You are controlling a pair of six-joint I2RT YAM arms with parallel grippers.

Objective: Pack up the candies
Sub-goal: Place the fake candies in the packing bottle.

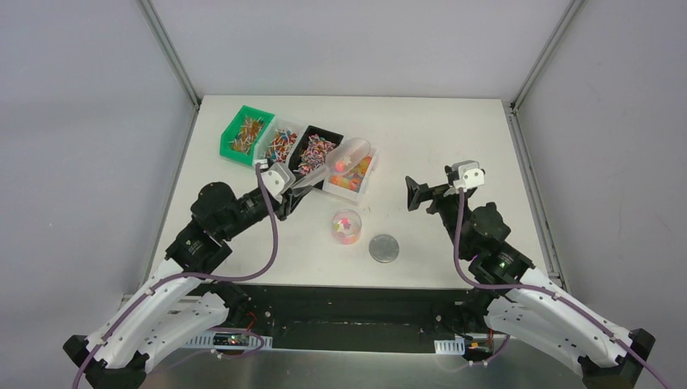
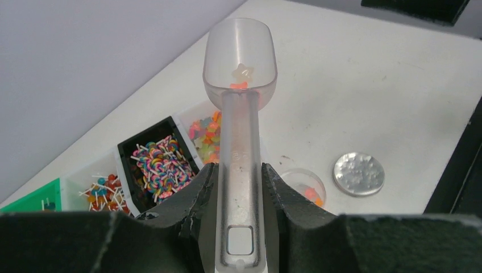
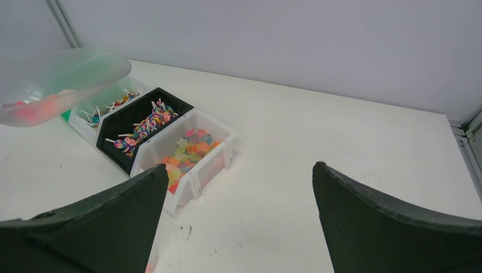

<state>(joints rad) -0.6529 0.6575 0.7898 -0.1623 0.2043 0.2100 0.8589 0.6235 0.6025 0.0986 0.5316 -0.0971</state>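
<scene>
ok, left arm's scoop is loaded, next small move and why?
Probably swing the scoop over the cup and tip: the left pincer grips its handle, a few candies sit in its bowl, and the cup stands open, lid beside it.

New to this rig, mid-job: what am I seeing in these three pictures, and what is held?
Two robot arms are bolted at the near edge of the table. One picture looks down on both; the others come from a camera on each wrist. On the table sit four bins of candies, a small clear cup holding a few, and a grey round lid beside it. The left jaws are shut on the handle of a clear scoop, raised over the bins with a few candies inside. The right jaws stand open, holding nothing.
</scene>
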